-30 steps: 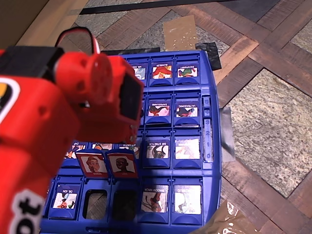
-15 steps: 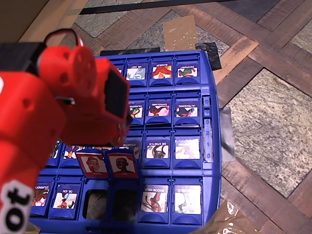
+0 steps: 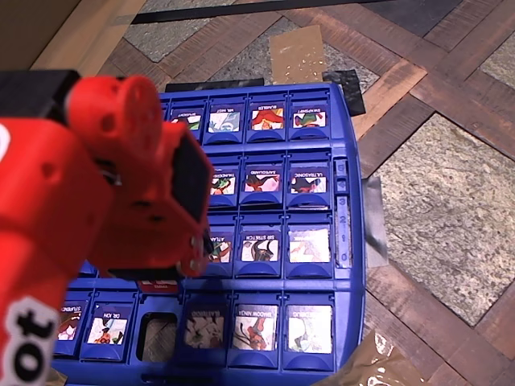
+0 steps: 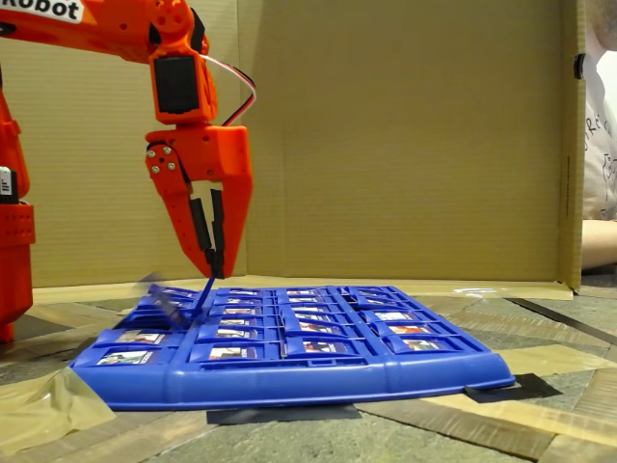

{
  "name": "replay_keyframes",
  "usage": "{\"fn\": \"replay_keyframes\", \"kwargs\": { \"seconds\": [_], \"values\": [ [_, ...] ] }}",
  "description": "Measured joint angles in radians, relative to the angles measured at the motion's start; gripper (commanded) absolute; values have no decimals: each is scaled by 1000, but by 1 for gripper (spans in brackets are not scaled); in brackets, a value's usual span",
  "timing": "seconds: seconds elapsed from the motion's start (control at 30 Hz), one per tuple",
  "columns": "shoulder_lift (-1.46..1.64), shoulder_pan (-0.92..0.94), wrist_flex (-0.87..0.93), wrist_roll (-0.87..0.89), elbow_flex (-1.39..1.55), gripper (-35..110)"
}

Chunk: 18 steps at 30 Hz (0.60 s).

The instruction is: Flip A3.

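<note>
Overhead view has the big red arm [image 3: 88, 225] covering the left side of the blue game board [image 3: 354, 241], which sits on a patchwork bench [image 3: 451, 185]. Over in the fixed view the fingers [image 4: 213, 268] hang tips down, nearly together, with a raised blue tile's edge at their tips, just above the board's left part. A3 [image 3: 204, 328] lies flat, blue face up, in the bottom row beside 1 empty slot [image 3: 158, 336].

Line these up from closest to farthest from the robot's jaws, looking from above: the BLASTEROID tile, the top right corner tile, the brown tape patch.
1. BLASTEROID tile, bottom row, lying flat, closest.
2. Top right corner tile, far up and to the right.
3. Brown tape patch, highest in the picture, farthest.
</note>
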Motion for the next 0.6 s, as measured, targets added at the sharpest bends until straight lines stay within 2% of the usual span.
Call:
{"fn": "replay_keyframes", "kwargs": {
  "seconds": [0.27, 0.47, 0.6],
  "values": [
    [-2, 6, 9, -11, 2, 0],
    [40, 9, -184, 25, 15, 0],
    [156, 9, -425, 38, 97, 0]
  ]
}}
